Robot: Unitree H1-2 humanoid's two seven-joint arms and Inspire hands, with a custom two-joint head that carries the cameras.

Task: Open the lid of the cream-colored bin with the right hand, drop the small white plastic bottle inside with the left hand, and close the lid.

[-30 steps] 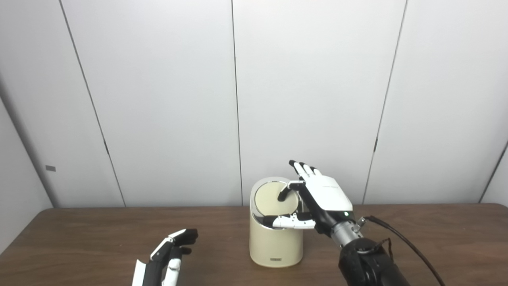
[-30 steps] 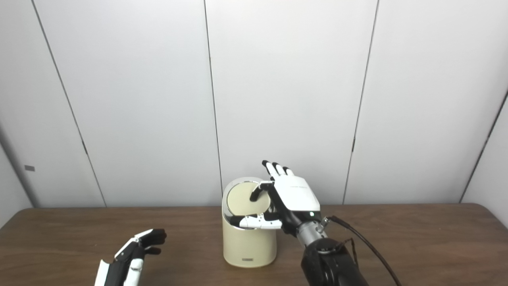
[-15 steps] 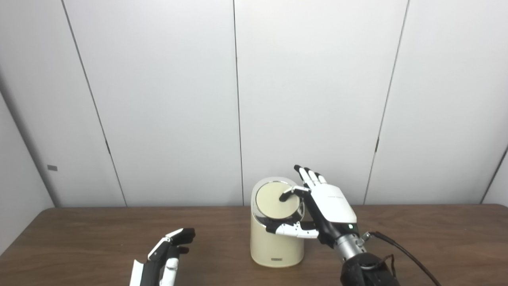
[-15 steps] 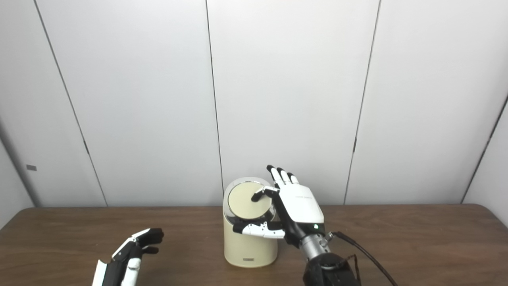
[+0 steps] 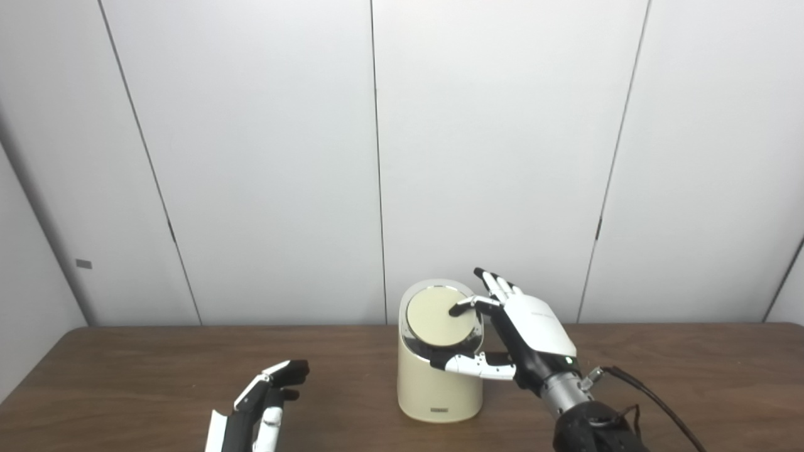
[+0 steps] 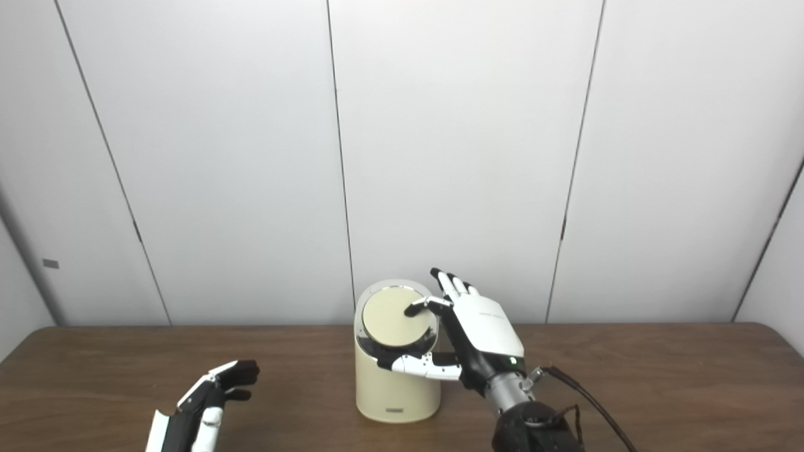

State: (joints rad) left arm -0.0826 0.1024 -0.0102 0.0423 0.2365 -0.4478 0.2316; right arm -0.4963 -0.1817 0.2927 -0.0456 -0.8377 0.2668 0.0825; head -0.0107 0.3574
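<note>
One bin (image 5: pixel 440 376) stands mid-table, nearer the far edge, lid (image 5: pixel 438 315) slanted toward me. Right hand (image 5: pixel 524 333) spread, one fingertip on the lid. Left hand (image 5: pixel 264 402) loosely spread, empty. Bottle unseen. Lid likely light, rigid, smooth: press near its rim.

A bare robot test lab or office room: plain white wall panels (image 5: pixel 490 157) with thin dark seams fill everything from 9 to 3 o'clock, and a dark brown wood-grain counter (image 5: pixel 157 370) spans 6 o'clock.
</note>
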